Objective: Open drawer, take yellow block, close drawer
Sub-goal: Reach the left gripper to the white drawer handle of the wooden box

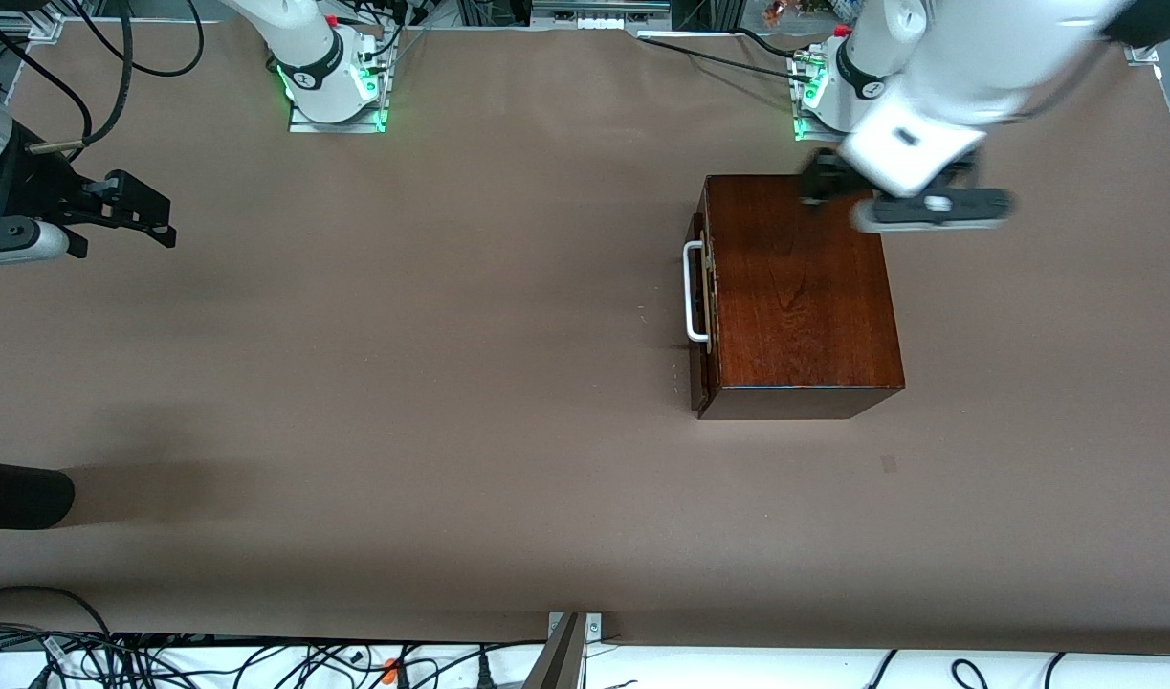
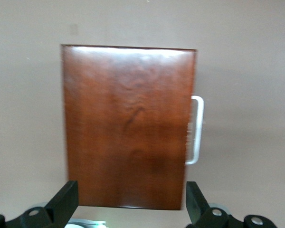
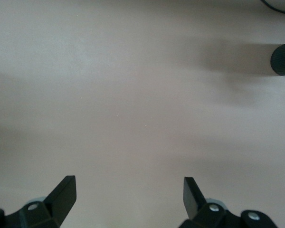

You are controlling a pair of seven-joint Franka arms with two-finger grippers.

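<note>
The dark reddish-brown wooden box (image 1: 800, 297) stands toward the left arm's end of the table. Its drawer (image 1: 701, 316) is shut, with the white loop handle (image 1: 695, 292) facing the right arm's end. The yellow block is hidden. My left gripper (image 1: 824, 184) hangs open and empty over the box's end nearest the robot bases. The left wrist view shows the box top (image 2: 128, 95) and the handle (image 2: 197, 130) under the left gripper (image 2: 130, 185). My right gripper (image 1: 159, 222) is open and empty, waiting over bare table at the right arm's end; it also shows in the right wrist view (image 3: 128, 179).
A black rounded object (image 1: 20, 496) pokes in at the table edge on the right arm's end, also in the right wrist view (image 3: 282, 58). Cables (image 1: 259, 660) lie along the table edge nearest the front camera. The arm bases (image 1: 331, 86) stand at the table's other long edge.
</note>
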